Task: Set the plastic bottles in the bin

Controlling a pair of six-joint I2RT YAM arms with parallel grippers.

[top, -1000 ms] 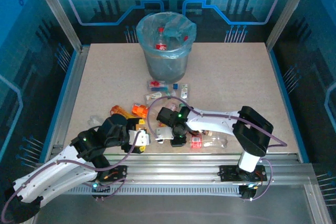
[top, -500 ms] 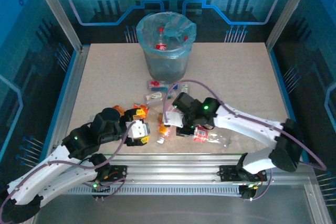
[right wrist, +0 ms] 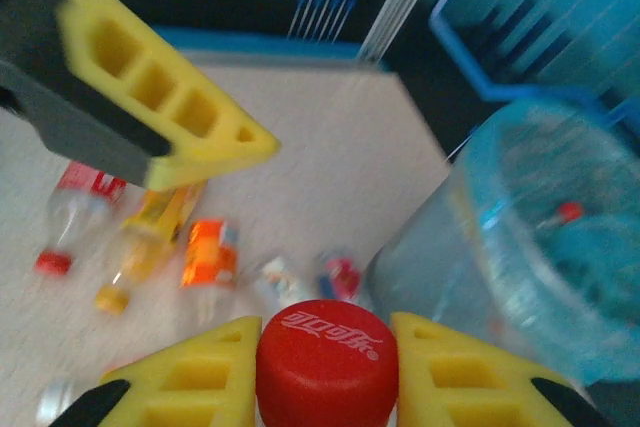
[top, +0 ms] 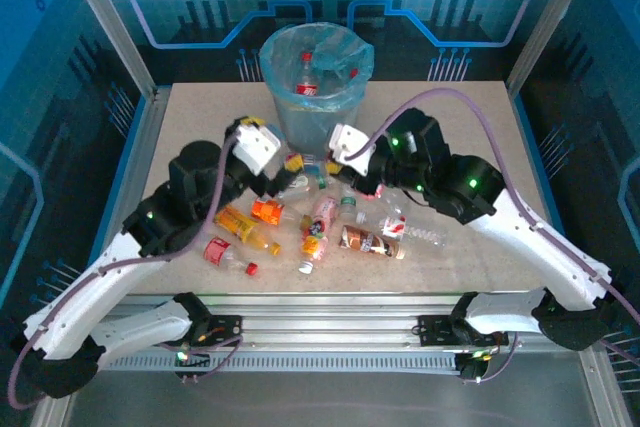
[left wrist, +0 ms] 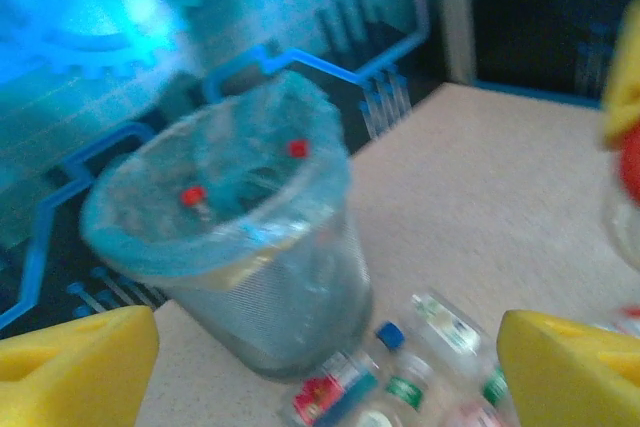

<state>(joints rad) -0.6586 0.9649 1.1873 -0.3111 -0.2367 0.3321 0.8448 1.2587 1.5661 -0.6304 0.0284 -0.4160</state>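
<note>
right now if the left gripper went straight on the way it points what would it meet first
Most likely the bin: it stands ahead, between the fingers of the open left gripper. The bottles at its foot lie lower, probably under that line, though depth is unclear.

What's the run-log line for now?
left gripper open | right gripper shut on red-capped plastic bottle near round grey blue-lined bin | loose bottles on beige table

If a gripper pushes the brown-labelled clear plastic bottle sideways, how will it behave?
The brown-labelled clear plastic bottle lies on its side on the beige table, so it will probably roll. Its body looks see-through, so it is likely empty and light. Smooth plastic may slip.
</note>
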